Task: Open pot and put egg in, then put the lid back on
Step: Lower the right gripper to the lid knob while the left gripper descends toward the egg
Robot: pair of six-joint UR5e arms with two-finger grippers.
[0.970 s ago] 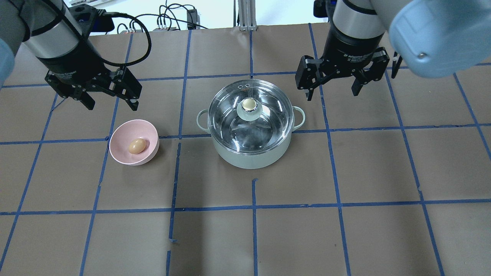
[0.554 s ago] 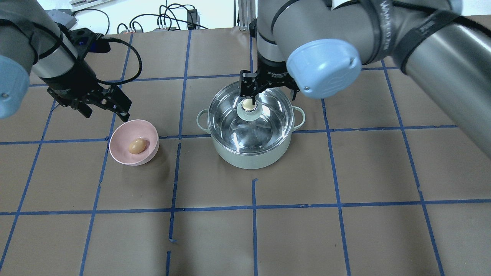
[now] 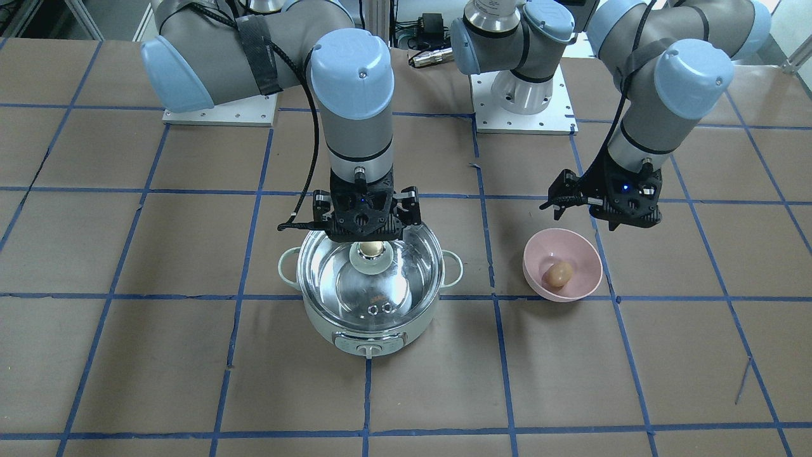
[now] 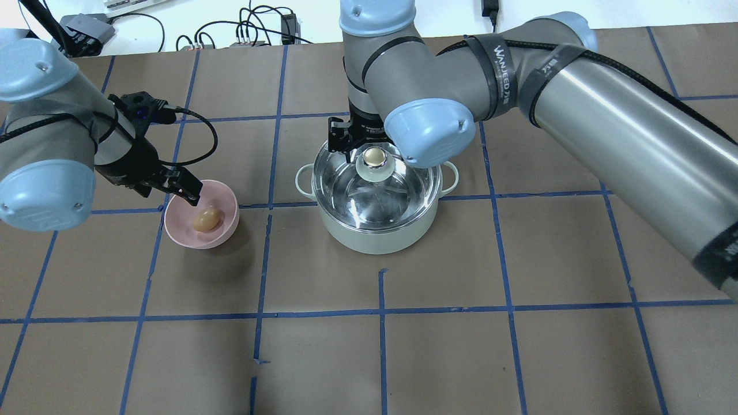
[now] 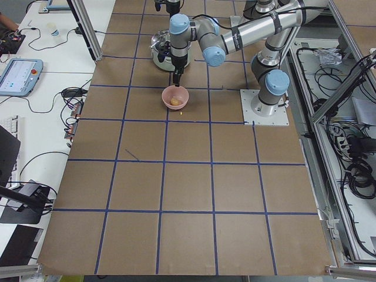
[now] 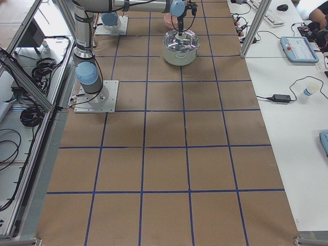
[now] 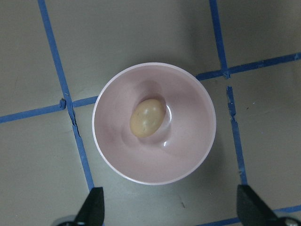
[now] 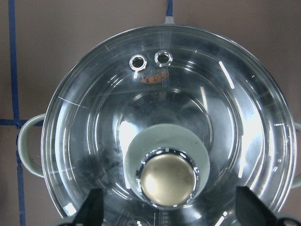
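Right end effector (image 8: 171,211): over the pot, pointing straight down; its fingers (image 8: 92,208) stand wide apart, one on either side of the lid's knob, with a clear gap to it, and hold nothing.
Left end effector (image 7: 171,208): to the pot's side on the robot's left, above the bowl's edge nearer the robot; fingers (image 7: 94,205) spread wide, nothing between them.
Pot (image 3: 330,327): pale green and round, upright on the tabletop, with a shiny steel inside that shows through the lid.
Dial (image 3: 368,348): on the pot's wall, on the side away from the robot.
Handles (image 4: 302,178): two small loops, one on each side of the pot.
Lid (image 8: 235,117): clear glass, seated flat on the pot's rim and covering it fully.
Knob (image 8: 168,178): gold-beige ball on a pale green base, at the lid's centre, directly under the right end effector.
Vent holes (image 8: 138,60): two metal-ringed holes side by side in the glass, on the dial's side of the pot.
Egg (image 7: 147,117): tan-brown, lying on its side in the bottom of the bowl, outside the pot.
Bowl (image 7: 188,155): pink, smaller than the pot, near it on the robot's left side but not touching it.
Tabletop (image 4: 519,259): brown, crossed by a grid of blue tape; the pot sits at one crossing.
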